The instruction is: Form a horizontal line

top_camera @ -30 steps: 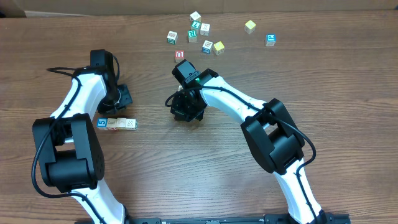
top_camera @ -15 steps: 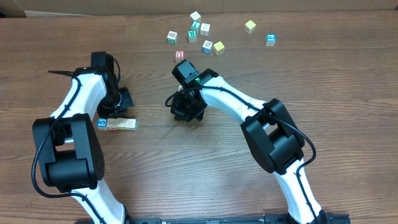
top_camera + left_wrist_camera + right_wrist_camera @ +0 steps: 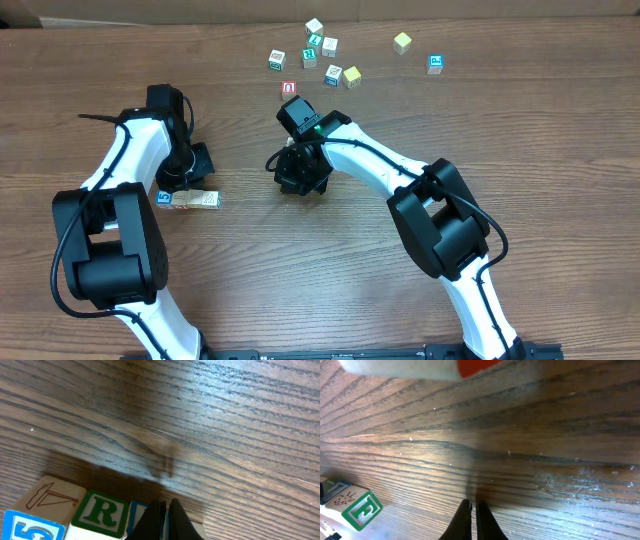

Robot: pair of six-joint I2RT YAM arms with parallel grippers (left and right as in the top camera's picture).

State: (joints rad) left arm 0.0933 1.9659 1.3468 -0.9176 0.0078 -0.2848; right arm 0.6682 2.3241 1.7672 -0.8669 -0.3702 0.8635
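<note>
The horizontal line [image 3: 188, 199] is a short row of letter cubes at the left front, a blue-faced one on its left end and three whitish ones beside it, touching. The left wrist view shows the blue "5" cube [image 3: 29, 527], a green "R" cube [image 3: 102, 511] and a blue-edged cube [image 3: 136, 516] partly hidden behind my fingers. My left gripper [image 3: 193, 178] [image 3: 165, 506] is shut and empty, its tips just behind the row's right part. My right gripper [image 3: 298, 180] [image 3: 472, 506] is shut and empty, low over bare wood at the table's middle.
Loose cubes lie scattered at the back: a red-faced cube [image 3: 289, 89] [image 3: 475, 366], two plain yellow cubes [image 3: 402, 42] [image 3: 352, 76], a blue-faced cube [image 3: 435, 64] and several green-lettered ones [image 3: 277, 60] [image 3: 361, 508].
My left gripper has edged slightly nearer the row. The row, the right arm and the scattered cubes have not moved.
</note>
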